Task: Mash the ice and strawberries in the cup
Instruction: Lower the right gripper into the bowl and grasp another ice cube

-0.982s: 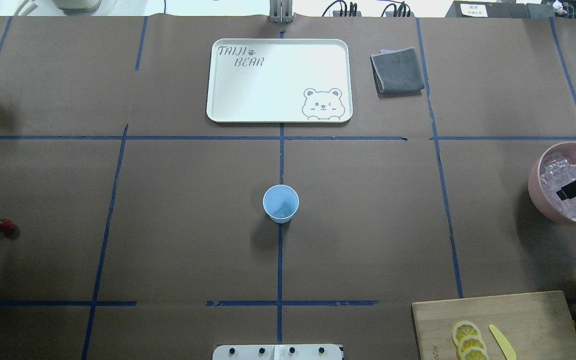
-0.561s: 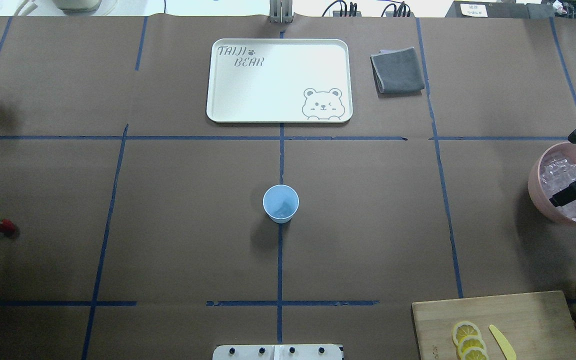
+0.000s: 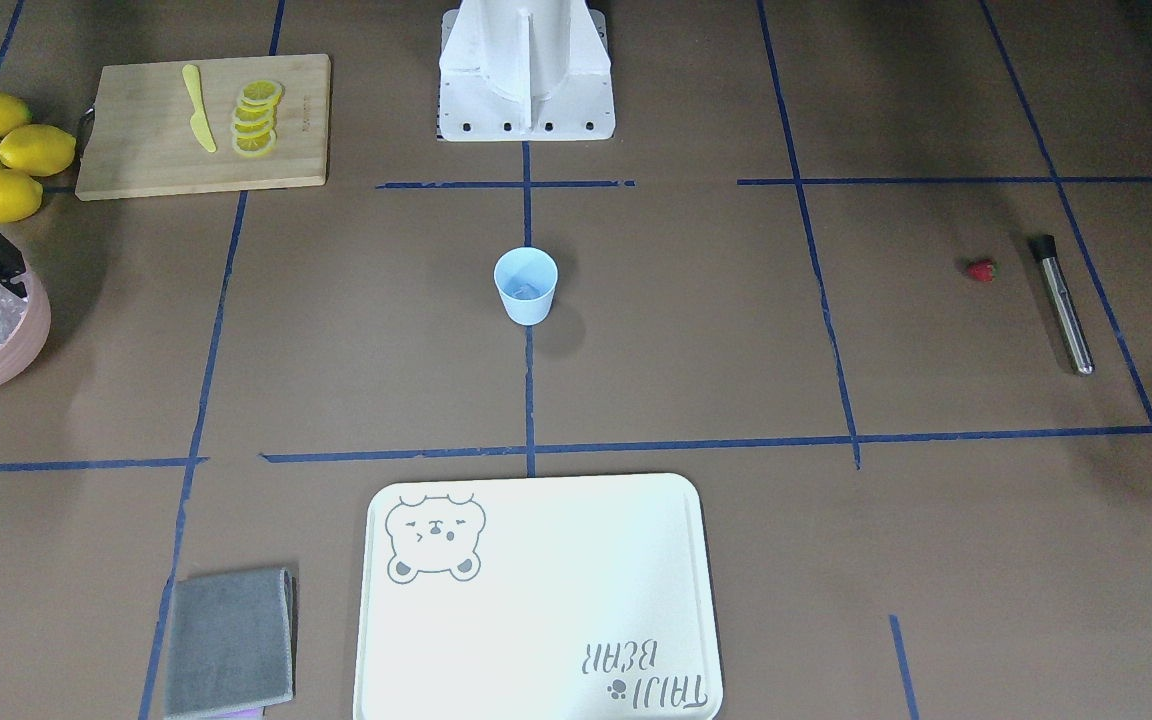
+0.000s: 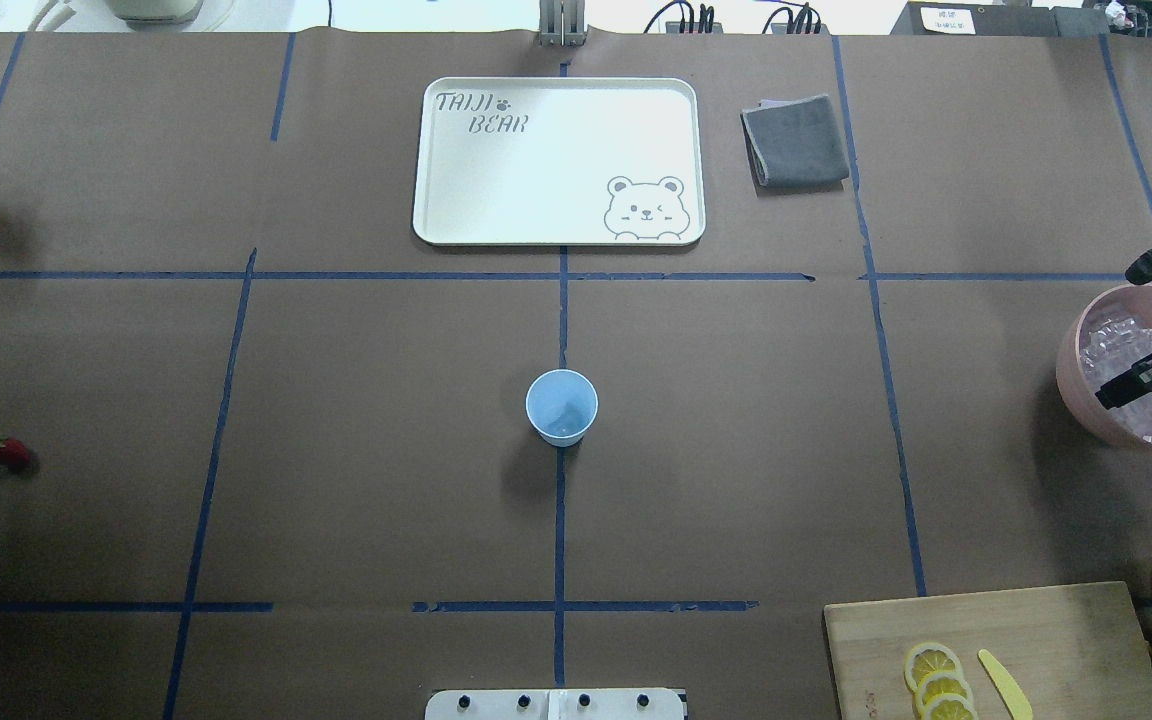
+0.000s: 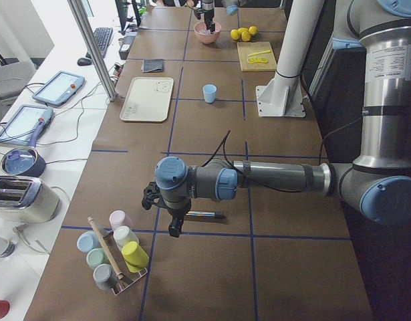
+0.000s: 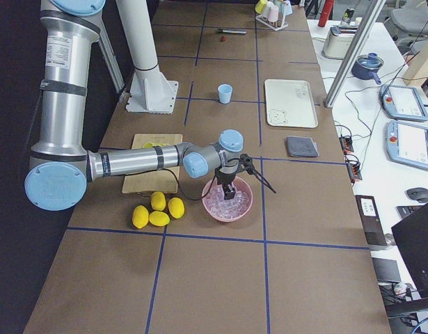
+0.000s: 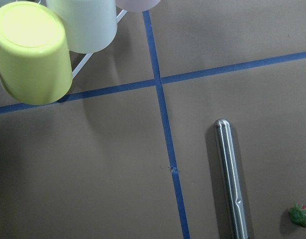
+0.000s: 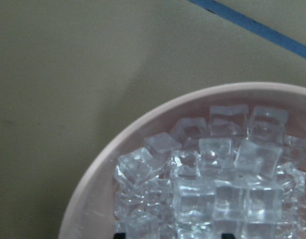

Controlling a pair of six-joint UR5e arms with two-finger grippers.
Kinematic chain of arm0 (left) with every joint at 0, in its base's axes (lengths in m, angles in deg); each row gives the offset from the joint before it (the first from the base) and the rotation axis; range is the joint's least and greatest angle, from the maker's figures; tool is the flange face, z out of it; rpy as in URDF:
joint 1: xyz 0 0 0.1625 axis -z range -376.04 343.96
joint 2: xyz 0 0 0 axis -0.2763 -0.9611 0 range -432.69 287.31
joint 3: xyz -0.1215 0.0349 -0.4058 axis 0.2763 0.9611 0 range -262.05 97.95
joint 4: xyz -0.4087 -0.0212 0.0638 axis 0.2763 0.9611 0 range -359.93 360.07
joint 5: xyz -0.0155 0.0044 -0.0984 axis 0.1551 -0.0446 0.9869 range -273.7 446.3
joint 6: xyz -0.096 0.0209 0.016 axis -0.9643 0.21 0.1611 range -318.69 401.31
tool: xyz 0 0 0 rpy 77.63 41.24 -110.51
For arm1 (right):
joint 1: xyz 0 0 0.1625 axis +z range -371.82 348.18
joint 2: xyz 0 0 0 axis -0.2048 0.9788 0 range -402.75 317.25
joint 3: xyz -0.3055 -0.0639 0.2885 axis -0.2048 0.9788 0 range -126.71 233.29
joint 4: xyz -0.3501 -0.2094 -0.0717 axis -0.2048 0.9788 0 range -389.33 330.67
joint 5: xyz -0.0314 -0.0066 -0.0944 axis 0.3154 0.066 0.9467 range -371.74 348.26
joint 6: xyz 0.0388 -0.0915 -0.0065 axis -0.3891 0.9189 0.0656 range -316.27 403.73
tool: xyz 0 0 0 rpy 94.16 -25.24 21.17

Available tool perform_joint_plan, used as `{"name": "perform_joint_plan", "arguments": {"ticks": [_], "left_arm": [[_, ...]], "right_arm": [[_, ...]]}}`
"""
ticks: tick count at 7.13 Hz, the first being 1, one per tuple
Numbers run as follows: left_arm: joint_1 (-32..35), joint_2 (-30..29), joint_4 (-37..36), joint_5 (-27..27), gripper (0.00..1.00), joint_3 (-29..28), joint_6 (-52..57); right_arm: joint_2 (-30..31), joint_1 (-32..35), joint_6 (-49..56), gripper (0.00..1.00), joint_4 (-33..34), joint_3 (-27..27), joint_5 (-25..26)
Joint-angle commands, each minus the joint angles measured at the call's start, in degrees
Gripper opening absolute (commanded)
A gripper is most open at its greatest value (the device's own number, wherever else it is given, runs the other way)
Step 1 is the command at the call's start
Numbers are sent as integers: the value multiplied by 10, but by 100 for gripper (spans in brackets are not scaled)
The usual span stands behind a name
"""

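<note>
**Front-facing view.** The pale-blue cup (image 3: 526,285) stands mid-tabletop, well apart from both tools; what it holds cannot be made out. The strawberry (image 3: 981,269) lies beside a steel muddler (image 3: 1061,300).

**Overhead view.** The right tool (image 4: 1121,335) hangs over the pink bowl (image 4: 1069,385) with its jaws spread wide and gripping nothing.

**Left side view.** The left tool (image 5: 170,224) hovers near the muddler; it is wide open.

**Right side view.** The bowl is filled with cubes below the right tool.

**Left wrist view.** The strawberry sits at the frame's corner. It is probably soft and easily bruised, so a light hold around the body below the leaves is best.

**Right wrist view.** The ice (image 8: 217,199) is heaped directly beneath the tool. The cubes are likely hard, light and slippery; grip a top cube across opposite flat faces.
</note>
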Motion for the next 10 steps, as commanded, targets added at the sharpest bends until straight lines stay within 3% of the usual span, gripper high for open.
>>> {"name": "perform_joint_plan", "arguments": {"ticks": [1,3,5,7,8,10], "left_arm": [[0,0,0,0,100,1,0],[0,0,0,0,100,2,0],[1,0,0,0,100,2,0],[0,0,0,0,100,2,0],[0,0,0,0,100,2,0],[0,0,0,0,100,2,0]], "right_arm": [[-1,1,1,32,-1,1,0],[-2,3,1,12,-1,-2,-1],[-25,35,-5,7,19,-32,-10],[-61,35,-32,6,101,-98,-9],[-106,30,-120,3,126,-113,-9],[-188,-48,-270,3,127,-115,7]]}}
